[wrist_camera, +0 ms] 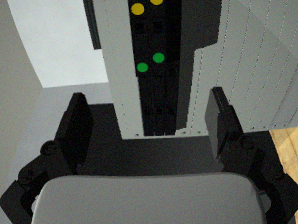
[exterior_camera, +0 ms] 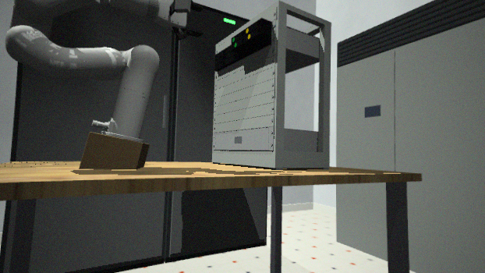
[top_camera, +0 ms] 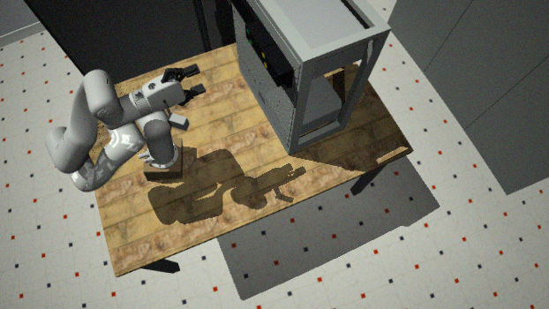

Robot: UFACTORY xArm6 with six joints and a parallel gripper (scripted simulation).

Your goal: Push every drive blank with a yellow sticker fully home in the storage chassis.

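The gripper (wrist_camera: pixel 148 123) is held wide open with nothing between its fingers, well apart from the rack (top_camera: pixel 304 71) and pointed at its front. Straight ahead of the gripper, framed between the two black fingers in the wrist view, the dark storage chassis (wrist_camera: pixel 154 83) is seen set in the upper part of the rack's front. On the chassis face, two yellow stickers (wrist_camera: pixel 137 8) are seen side by side at the far end from the gripper, and two green stickers (wrist_camera: pixel 143 67) lie nearer to it. How far each blank stands out cannot be told from these views. In the exterior view the same stickers appear high on the rack, the yellow pair (exterior_camera: pixel 247 30) to the right of the green pair (exterior_camera: pixel 233 40). The rack stands upright on the wooden table (top_camera: pixel 132 247), ahead of the gripper. The arm's base block (exterior_camera: pixel 95 154) rests on the table behind the gripper
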